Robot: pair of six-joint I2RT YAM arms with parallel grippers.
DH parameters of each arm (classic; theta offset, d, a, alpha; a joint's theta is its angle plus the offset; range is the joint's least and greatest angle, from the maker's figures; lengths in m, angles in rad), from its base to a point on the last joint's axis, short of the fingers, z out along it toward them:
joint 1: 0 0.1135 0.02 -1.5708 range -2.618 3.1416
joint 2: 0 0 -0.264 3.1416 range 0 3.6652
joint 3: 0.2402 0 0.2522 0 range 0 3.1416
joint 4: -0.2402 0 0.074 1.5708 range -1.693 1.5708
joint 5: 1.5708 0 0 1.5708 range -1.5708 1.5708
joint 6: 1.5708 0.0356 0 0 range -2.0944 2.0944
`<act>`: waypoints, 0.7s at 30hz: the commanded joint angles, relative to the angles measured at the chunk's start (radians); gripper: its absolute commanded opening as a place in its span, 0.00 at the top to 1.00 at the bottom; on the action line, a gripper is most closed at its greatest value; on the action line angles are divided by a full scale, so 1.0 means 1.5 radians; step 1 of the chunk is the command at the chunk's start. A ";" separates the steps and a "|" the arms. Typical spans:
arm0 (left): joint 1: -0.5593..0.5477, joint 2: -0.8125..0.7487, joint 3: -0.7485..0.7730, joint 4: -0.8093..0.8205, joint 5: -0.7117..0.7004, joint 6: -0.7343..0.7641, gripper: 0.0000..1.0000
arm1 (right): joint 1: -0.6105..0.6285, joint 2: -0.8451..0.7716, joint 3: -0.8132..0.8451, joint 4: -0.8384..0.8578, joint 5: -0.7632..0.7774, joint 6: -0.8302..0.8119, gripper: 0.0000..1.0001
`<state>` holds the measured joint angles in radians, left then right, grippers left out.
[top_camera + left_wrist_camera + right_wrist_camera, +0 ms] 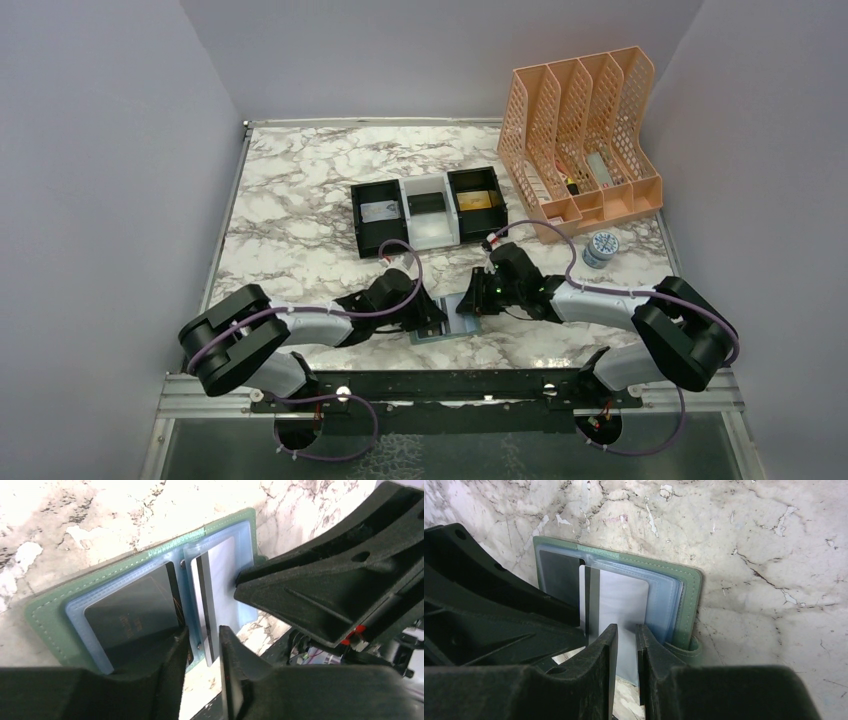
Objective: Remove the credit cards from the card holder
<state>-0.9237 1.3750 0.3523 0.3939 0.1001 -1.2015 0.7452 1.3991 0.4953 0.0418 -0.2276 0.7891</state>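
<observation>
Progress: early by my reckoning. No card lies free beside the wallet, one is partway out, and one has not been started.
Surface (300, 190): white marble pattern, carrying everything below.
Tray (356, 218): black-and-white with three compartments, at mid-surface. A pale card (381, 210) lies in its left compartment and a gold card (478, 200) in its right. I cannot tell whether they came from the wallet.
Card holder (691, 605): a sage-green bifold, lying open and flat near the front edge. It is on the near side of the tray and apart from it, with its pale blue pockets facing up.
Striped silver card (621, 600): partly slid out of its pocket, its free end over the wallet's middle fold. It has yet to come clear.
Dark card (132, 610): fully seated in the other pocket, with nothing touching it. It is left to do.
Left arm (320, 325): stretched low and inward, with its wrist over the wallet.
Right arm (600, 300): mirrors it from the other side, and the two wrists almost meet.
Right gripper (626, 627): fingers a narrow gap apart, tips down on the face of the silver card. It appears to press the card, not pinch it.
Left gripper (202, 635): fingers apart, straddling the striped edge of that card with no clamp visible.
</observation>
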 commanded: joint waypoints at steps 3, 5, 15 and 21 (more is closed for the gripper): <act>0.003 0.036 0.021 0.024 -0.009 0.006 0.81 | 0.000 0.006 -0.013 -0.027 0.036 -0.011 0.79; 0.003 0.030 0.018 0.026 -0.011 0.005 0.89 | 0.000 0.004 -0.014 -0.027 0.038 -0.010 0.79; 0.002 -0.077 -0.049 0.026 -0.056 -0.021 1.00 | 0.000 0.008 -0.018 -0.025 0.047 -0.006 0.79; 0.003 -0.103 -0.072 0.026 -0.067 -0.034 1.00 | 0.000 0.006 -0.013 -0.026 0.040 -0.008 0.79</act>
<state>-0.9230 1.2404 0.2642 0.4252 0.0502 -1.2285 0.7452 1.3987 0.4942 0.0444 -0.2249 0.7902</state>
